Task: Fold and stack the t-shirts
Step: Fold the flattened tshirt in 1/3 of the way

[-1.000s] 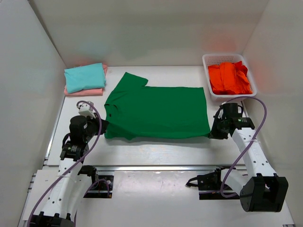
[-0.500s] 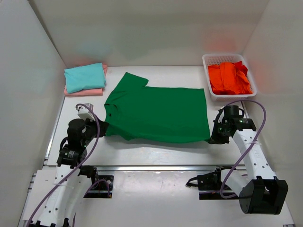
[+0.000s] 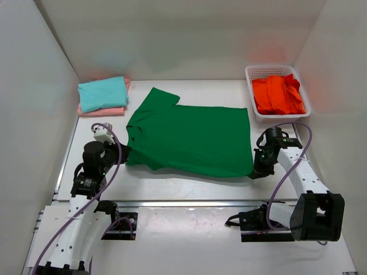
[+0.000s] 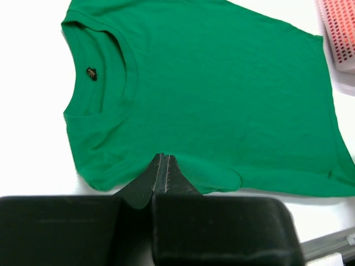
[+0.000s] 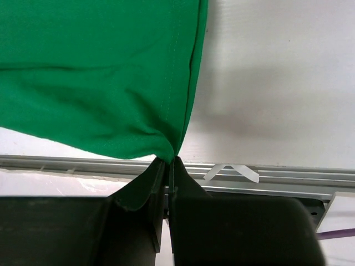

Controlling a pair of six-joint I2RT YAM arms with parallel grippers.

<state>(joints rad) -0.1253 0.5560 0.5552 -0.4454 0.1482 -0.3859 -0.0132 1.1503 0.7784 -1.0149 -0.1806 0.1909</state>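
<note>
At its near edge, left gripper (image 4: 165,160) and right gripper (image 5: 171,162) clamp the dark green t-shirt (image 3: 189,137) (lying left-right, beyond them).

**White Walls Around a White Counter**

A white counter (image 3: 189,186) made the floor of a plain booth. A back wall (image 3: 183,40), a left wall (image 3: 28,114) and a right wall (image 3: 338,69), all matte white and bare, rose from its edges. A grey metal rail (image 3: 189,203) ran along the counter's near edge. The light was bright and even, and the shadows were soft. A faint red tint lay low on the right wall and on the back wall near that corner.
</note>
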